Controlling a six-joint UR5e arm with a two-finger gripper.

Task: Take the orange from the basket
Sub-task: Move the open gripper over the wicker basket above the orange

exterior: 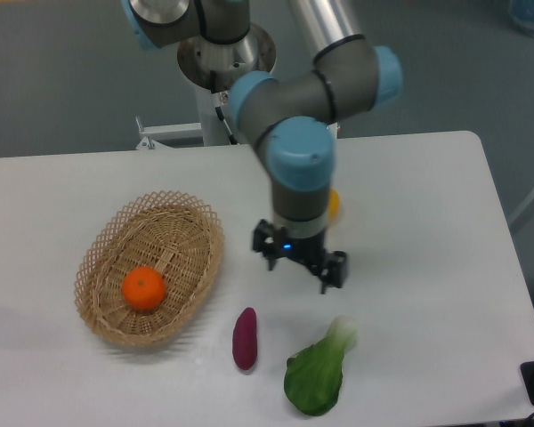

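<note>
Spread apart and empty, the jaws of the gripper [301,266] are seen pointing down over bare table [418,294], with nothing held between them. A small blue light is shown on the gripper body, and the grey wrist with its blue cap rises directly above it.

The orange [143,289] is found inside the basket [107,240], resting on the woven floor toward the 7 o'clock end of the oval, well apart from the gripper and at about 9 o'clock from it. The basket is laid flat on the left half of the table, its long axis running from 1 o'clock to 7 o'clock.

A purple sweet potato [245,338] is placed at about 7 o'clock from the gripper, just outside the basket's lower right rim without touching it. A green leafy vegetable [318,375], its pale stem pointing toward 1 o'clock, is seen at 5 o'clock from the gripper, near the front edge of the table. A yellow-orange fruit [334,205] is mostly hidden behind the wrist; only a sliver is visible at 1 o'clock from the gripper.
</note>
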